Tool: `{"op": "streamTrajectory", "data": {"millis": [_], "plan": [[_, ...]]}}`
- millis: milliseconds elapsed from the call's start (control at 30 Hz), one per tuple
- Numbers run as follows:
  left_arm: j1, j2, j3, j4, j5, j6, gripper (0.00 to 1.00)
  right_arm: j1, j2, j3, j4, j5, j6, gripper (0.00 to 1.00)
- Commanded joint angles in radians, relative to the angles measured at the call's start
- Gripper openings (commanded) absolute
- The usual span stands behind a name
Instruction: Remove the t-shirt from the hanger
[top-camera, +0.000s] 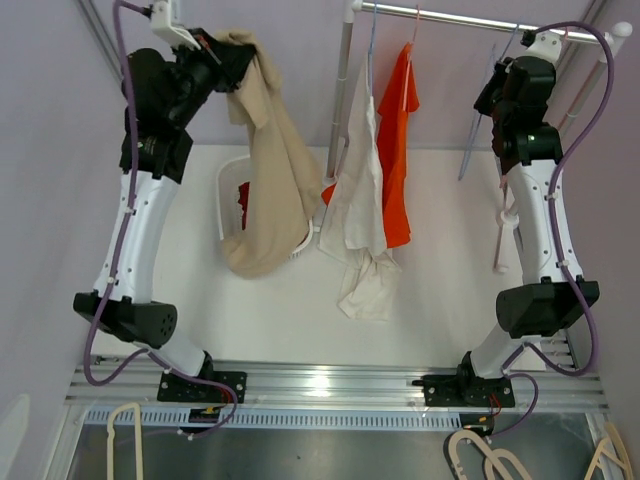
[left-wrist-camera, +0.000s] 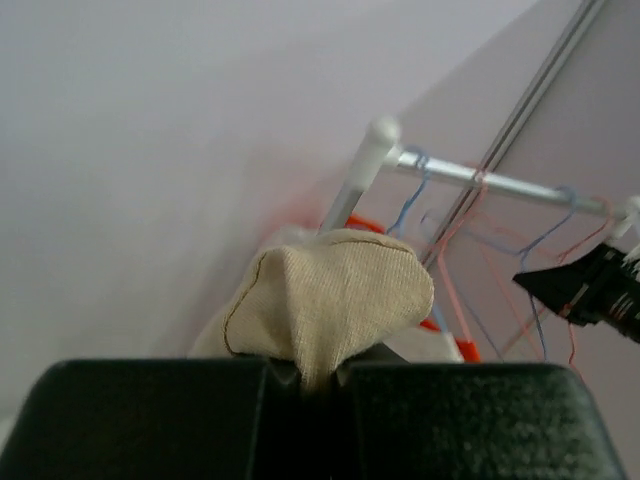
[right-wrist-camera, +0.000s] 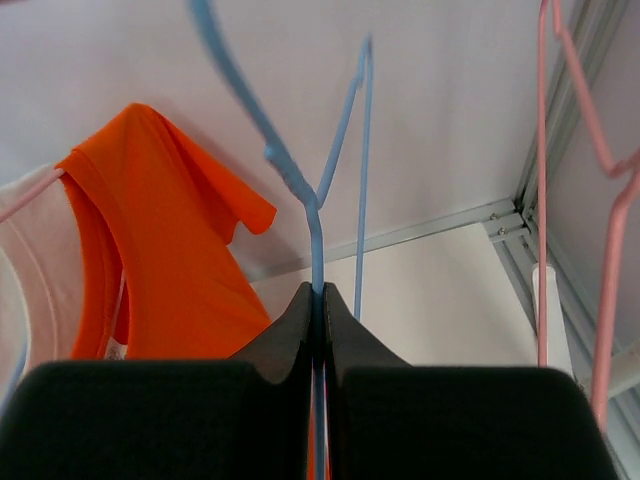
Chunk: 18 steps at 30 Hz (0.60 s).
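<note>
A beige t-shirt (top-camera: 268, 170) hangs free of any hanger from my left gripper (top-camera: 225, 55), which is raised at the top left and shut on a fold of the cloth. In the left wrist view the beige cloth (left-wrist-camera: 330, 290) bulges out from between the closed fingers of the gripper (left-wrist-camera: 310, 375). My right gripper (top-camera: 492, 98) is high at the right, near the rail (top-camera: 480, 18). It is shut on one side of a bare blue hanger (right-wrist-camera: 316, 225), seen between the closed fingers of the gripper (right-wrist-camera: 322, 295). The blue hanger (top-camera: 475, 140) hangs to its left.
A white basket (top-camera: 228, 190) with a red cloth (top-camera: 243, 195) sits behind the beige shirt's lower part. A white shirt (top-camera: 360, 200) and an orange shirt (top-camera: 395, 150) hang from the rail. A pink hanger (right-wrist-camera: 543, 150) is at the right. Spare hangers (top-camera: 490, 460) lie at the near edge.
</note>
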Motion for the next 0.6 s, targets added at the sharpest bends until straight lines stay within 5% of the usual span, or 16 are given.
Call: {"op": "streamTrajectory", "data": {"millis": [0, 333, 533, 567], "plan": [[0.001, -0.008, -0.095, -0.053, -0.023, -0.036, 0.01, -0.005, -0.038, -0.054, 0.078, -0.01, 0.018, 0.0], [0.001, 0.175, -0.234, -0.435, -0.186, -0.111, 0.01, -0.005, -0.107, -0.051, 0.069, 0.001, 0.018, 0.0], [0.033, 0.385, -0.256, -0.463, -0.168, -0.154, 0.01, -0.004, -0.147, 0.023, -0.007, 0.003, 0.007, 0.0], [0.038, 0.449, -0.228, -0.483, -0.166, -0.152, 0.01, -0.005, -0.15, 0.037, -0.025, 0.0, 0.004, 0.12]]}}
